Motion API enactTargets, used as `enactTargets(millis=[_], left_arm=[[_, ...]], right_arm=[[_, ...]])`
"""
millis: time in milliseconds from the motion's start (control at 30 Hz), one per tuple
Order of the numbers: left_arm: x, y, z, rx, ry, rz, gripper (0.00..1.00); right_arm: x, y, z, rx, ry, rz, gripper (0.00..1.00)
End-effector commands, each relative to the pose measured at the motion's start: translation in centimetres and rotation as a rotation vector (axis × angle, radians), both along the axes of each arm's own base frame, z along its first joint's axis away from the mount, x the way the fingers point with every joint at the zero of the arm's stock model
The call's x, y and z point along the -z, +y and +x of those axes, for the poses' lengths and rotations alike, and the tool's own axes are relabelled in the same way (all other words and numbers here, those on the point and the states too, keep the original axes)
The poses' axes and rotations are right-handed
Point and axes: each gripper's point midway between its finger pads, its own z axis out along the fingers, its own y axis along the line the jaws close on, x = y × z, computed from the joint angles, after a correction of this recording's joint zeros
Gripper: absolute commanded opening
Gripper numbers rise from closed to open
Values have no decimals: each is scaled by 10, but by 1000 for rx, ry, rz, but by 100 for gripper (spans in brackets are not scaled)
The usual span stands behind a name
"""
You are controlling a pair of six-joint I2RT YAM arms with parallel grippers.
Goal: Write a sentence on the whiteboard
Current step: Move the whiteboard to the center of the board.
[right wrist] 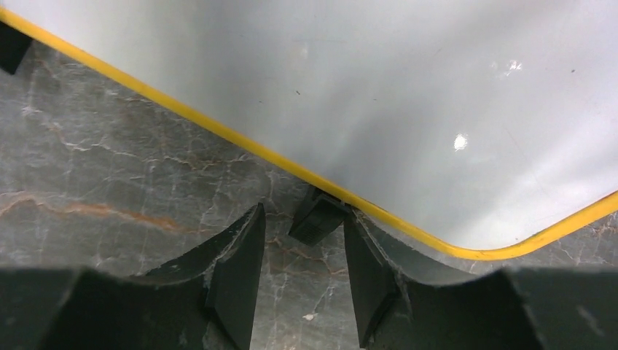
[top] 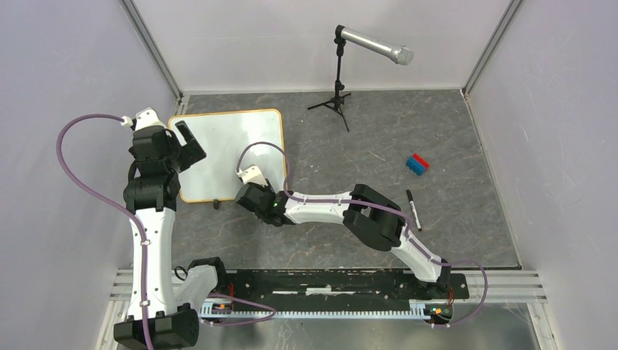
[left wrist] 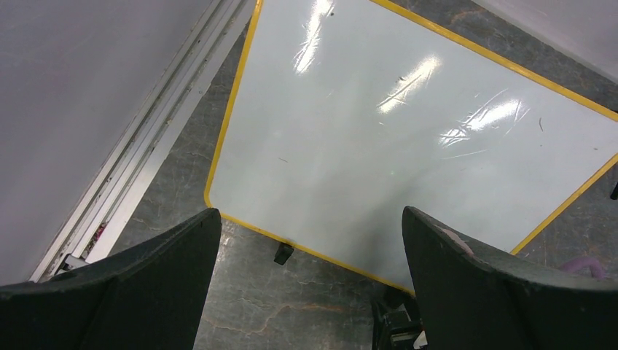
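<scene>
The whiteboard (top: 229, 146), glossy white with an orange rim, lies flat on the grey mat at the back left. Its surface is blank in every view; no sentence shows on it, only faint specks. My left gripper (top: 188, 146) hovers over the board's left near edge (left wrist: 240, 109), jaws wide open and empty (left wrist: 310, 219). My right gripper (top: 246, 192) is at the board's near right corner (right wrist: 466, 251). Its jaws (right wrist: 303, 213) are slightly apart, with one black clip foot (right wrist: 317, 217) between the fingertips, against the right finger. The black marker (top: 413, 209) lies on the mat at the right, behind the right arm.
A second clip foot (top: 217, 203) sits on the board's near edge (left wrist: 283, 253). A red and blue block (top: 417, 164) lies right of centre. A microphone (top: 373, 45) on a small tripod (top: 337, 95) stands at the back. Grey walls enclose the mat on three sides.
</scene>
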Motion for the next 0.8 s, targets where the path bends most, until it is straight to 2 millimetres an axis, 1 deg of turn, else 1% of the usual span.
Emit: enactTargets(millis=[0,100,167,233,367,400,467,600,767], left_arm=[[-17,-2,5,-3,-79,-23,100],[-16,-2,5,-2,-76,-22,100],[-15,-2,6,0,-76,-22,100],[-13,-2,6,1,-74,-23,100],[-12,-3,7,9,-70,-28,100],[-12,-4,7,10,-70,-27,100],[-11,-4,7,12,-68,-25,100],[-9,-5,8,20,-61,-28,100],[-6,-7,11,32,-56,-35,100]], right_arm=[[-9,-3,29,76,-35,30,48],[-9,-11,37,91,-35,25,39],[-11,-19,39,92,-39,24,29],[-13,-27,39,87,-50,22,22],[-16,-47,40,75,-70,6,3],[-17,-54,41,77,-75,-3,0],[-18,-68,44,82,-81,-20,0],[-19,-104,46,90,-88,-51,0],[-11,-164,43,119,-72,-109,0]])
